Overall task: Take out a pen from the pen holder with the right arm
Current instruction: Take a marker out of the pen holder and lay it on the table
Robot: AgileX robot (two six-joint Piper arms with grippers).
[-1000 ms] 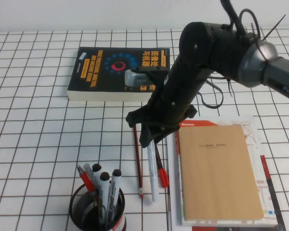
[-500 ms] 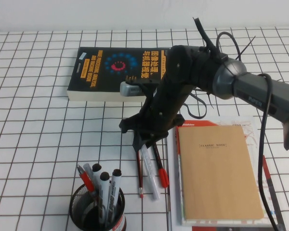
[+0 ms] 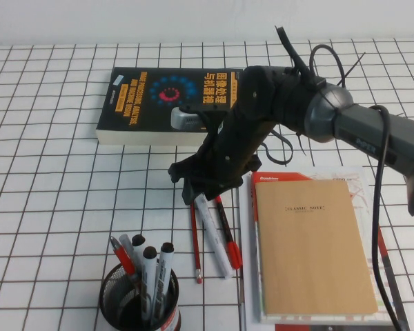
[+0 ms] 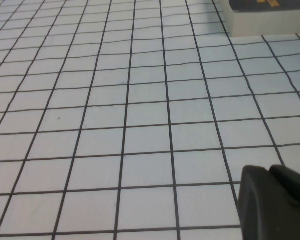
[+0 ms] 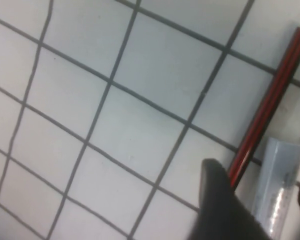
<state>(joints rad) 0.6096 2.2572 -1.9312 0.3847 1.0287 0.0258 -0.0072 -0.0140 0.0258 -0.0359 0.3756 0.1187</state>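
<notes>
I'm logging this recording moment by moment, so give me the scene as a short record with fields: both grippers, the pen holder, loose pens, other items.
right gripper: open, low over the table, fingers either side of the white marker's far end
left gripper: over bare table, well away from the book
pen holder: upright at the near edge, several markers inside
loose pens: white marker lying between a red pencil and a red pen
notebook: flat, right of the loose pens

The tan notebook (image 3: 314,252) cover reads "CLASSIC NOTE".
</notes>
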